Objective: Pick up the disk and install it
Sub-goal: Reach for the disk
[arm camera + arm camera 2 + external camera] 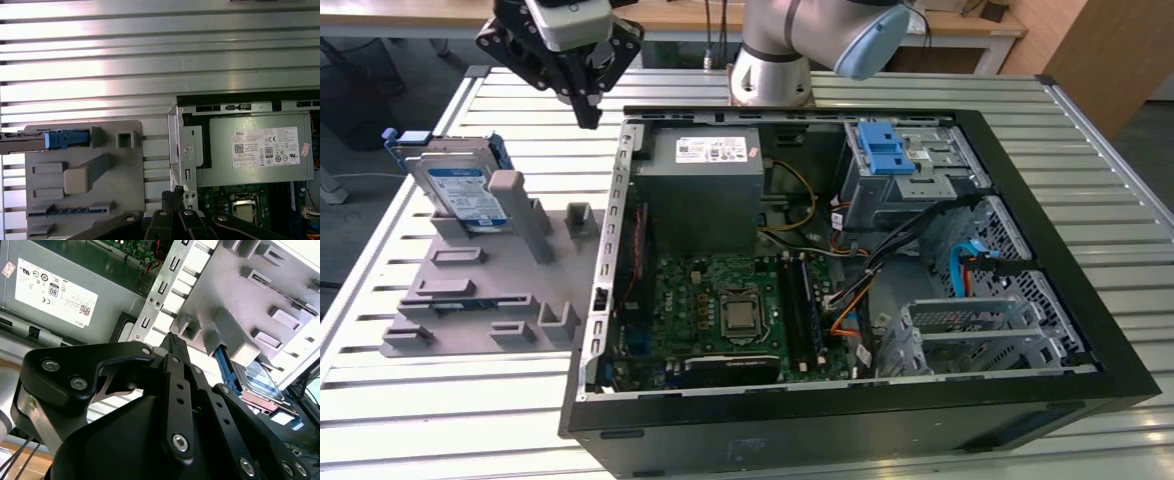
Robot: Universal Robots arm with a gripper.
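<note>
The disk (460, 190) is a silver hard drive with a white-and-blue label and a blue carrier frame. It stands upright in a slot of the grey fixture (467, 290) at the exterior view's left. My gripper (588, 118) hangs above the slatted table, between the fixture's far end and the open computer case (1014, 400). Its fingers are shut with nothing between them, and it is apart from the disk. In the second wrist view the gripper (172, 340) points toward the fixture, with the disk (260, 377) beyond it. In the first wrist view the disk (60, 139) appears edge-on.
Inside the case sit a grey power-supply box (707, 175), a motherboard (727, 305), cables, and a silver perforated cage with a blue latch (887, 150). The arm's base (767, 70) stands behind the case. The fixture has several upright grey posts (507, 195).
</note>
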